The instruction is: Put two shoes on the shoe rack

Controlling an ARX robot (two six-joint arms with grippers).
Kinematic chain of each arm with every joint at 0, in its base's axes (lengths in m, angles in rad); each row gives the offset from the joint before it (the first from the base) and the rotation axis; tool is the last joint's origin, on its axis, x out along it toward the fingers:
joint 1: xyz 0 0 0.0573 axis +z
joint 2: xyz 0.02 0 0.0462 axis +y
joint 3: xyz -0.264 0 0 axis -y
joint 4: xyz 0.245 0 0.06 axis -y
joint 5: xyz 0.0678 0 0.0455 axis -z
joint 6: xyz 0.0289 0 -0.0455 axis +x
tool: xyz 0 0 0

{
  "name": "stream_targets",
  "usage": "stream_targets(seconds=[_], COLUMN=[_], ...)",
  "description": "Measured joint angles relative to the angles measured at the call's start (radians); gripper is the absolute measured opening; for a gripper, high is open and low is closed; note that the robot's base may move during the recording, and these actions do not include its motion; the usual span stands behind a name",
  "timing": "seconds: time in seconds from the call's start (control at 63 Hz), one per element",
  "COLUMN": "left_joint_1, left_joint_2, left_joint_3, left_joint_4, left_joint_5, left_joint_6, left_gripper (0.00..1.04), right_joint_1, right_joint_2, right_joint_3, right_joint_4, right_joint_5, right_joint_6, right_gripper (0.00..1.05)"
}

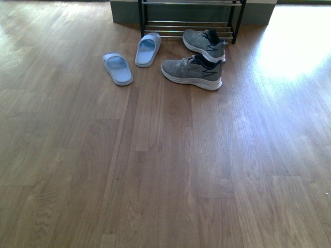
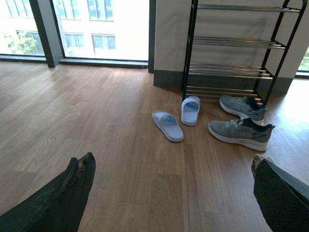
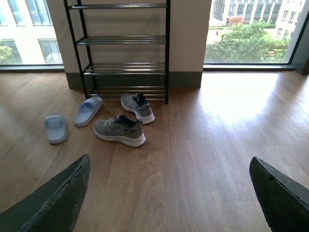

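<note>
The near sneaker point(image 1: 192, 72) lies on its sole on the floor point(image 1: 165, 175), side on to me. The far sneaker point(image 1: 205, 44) sits just behind it, right at the foot of the shoe rack point(image 1: 186, 24). Beside them are the near sandal point(image 1: 118, 68) and the far sandal point(image 1: 148, 49), both sole down. No shoe is on the rack yet, so I think the job has not really begun.

All four shoes are far ahead of both my hands. The sneakers are more toward my right hand's side and the sandals more toward my left hand's side. My left gripper point(image 2: 171, 163) is spread wide open and has nothing in it. My right gripper point(image 3: 169, 163) is wide open too and holds nothing. I guess the hands are held high and back so I can look over everything first. I guess they are open so they are ready to go around a shoe.

The front view shows only the lowest bars of the rack and none of my arms. The wrist views show more: the dark fingers point(image 2: 72, 193), the higher shelves of the rack with nothing on them, and big windows point(image 2: 104, 24) behind. So the wrist views tell me which shelves are free.
</note>
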Motion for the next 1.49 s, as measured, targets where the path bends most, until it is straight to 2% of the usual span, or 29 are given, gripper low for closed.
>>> stream_targets(seconds=[1.492], left_joint_1=[0.000], left_joint_2=[0.000], left_joint_3=[0.000], left_joint_4=[0.000], left_joint_5=[0.000], left_joint_6=[0.000], left_gripper=[0.95], right_joint_1=[0.000], right_joint_2=[0.000], right_joint_3=[0.000], right_joint_4=[0.000], right_joint_5=[0.000], right_joint_6=[0.000], right_gripper=[0.96])
